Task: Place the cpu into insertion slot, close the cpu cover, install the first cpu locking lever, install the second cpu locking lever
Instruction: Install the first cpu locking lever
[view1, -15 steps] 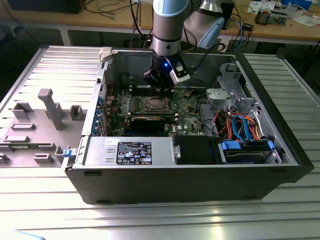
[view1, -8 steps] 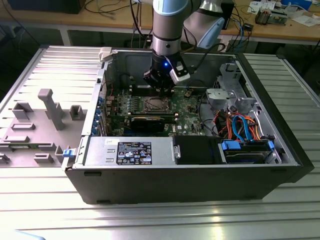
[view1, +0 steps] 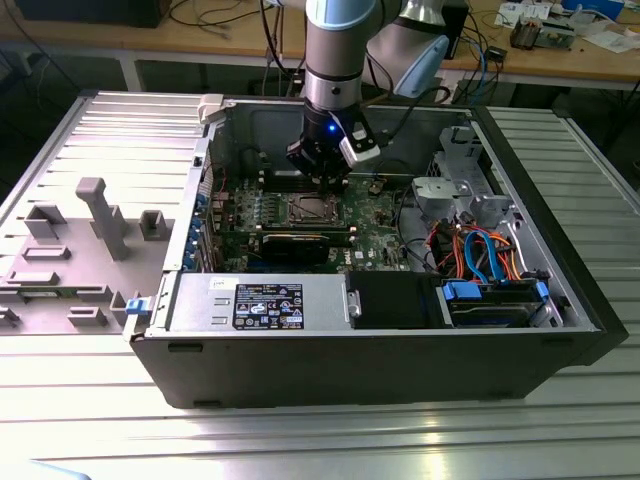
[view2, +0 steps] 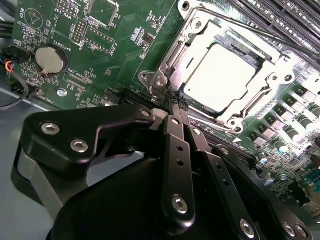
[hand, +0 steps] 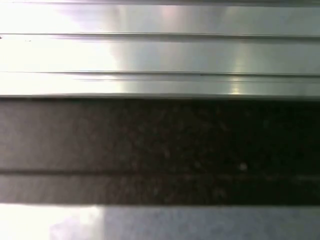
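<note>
From where I stand the nearest thing is the ribbed aluminium table, all bright grooves and glare, and on it the open computer case with its flat matt black wall and a black labelled power supply box just inside. Past that lies the green motherboard, busy with small parts, and near its middle the insertion slot with a shiny stamped metal rim. In the second wrist view the cpu sits in that slot, a flat square with a dull pale metal top, and the cpu cover, a thin silvery frame with a square cut-out, looks to be folded down around it. The gripper, black anodised links with steel screws, has its two fingers pressed together into a narrow point, holding nothing that I can see, the tips right at the slot's corner by the hinge and a thin wire locking lever running along the far edge. The worry, I'd say, is that hard tip: a slight drift sideways could scrape the board's tiny components or slip off the springy lever, and pushing on a lever that has not caught its hook could let it snap back. Beyond, the long black memory slots and the grey arm rise toward the wooden benches.
</note>
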